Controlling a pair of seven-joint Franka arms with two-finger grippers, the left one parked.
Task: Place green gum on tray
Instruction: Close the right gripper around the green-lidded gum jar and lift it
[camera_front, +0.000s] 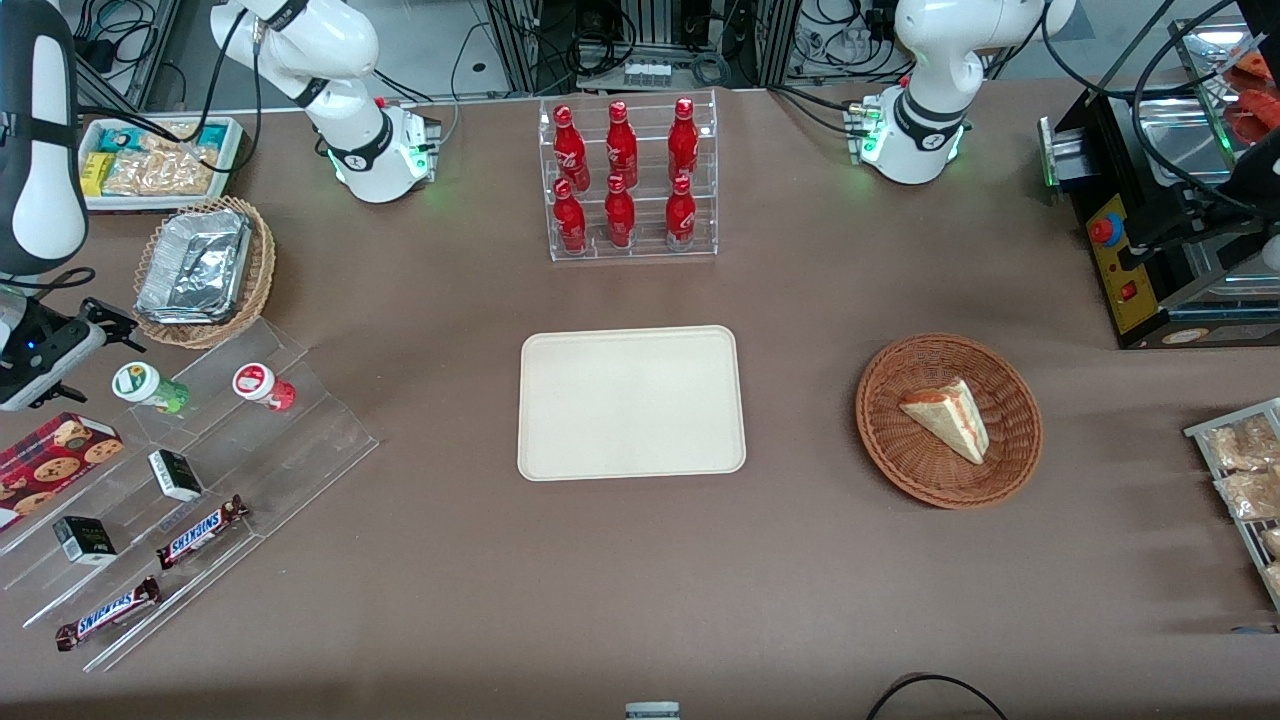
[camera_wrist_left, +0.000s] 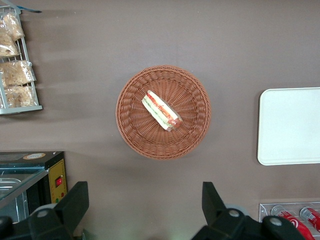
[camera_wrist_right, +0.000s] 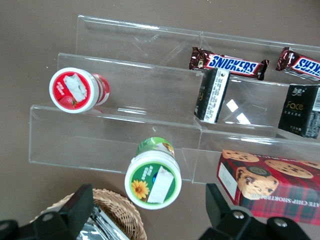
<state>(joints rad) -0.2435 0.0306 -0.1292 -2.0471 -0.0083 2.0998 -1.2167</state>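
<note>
The gripper (camera_wrist_right: 145, 215) hovers above the green gum (camera_wrist_right: 153, 177), fingers (camera_wrist_right: 75, 207) spread apart, nothing between them. The green gum stands upright on the clear acrylic stepped rack (camera_front: 215, 440), beside the red gum canister (camera_front: 262, 385), at the working arm's end of the worktop (camera_front: 800, 560). The tray (camera_front: 631, 402) lies mid-worktop, well apart from it.

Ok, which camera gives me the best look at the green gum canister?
The right wrist view: the green gum is seen close up, lid label readable, with the open gripper just above it. The front view shows it small on the clear stepped stand. The left wrist view doesn't show it.
</note>
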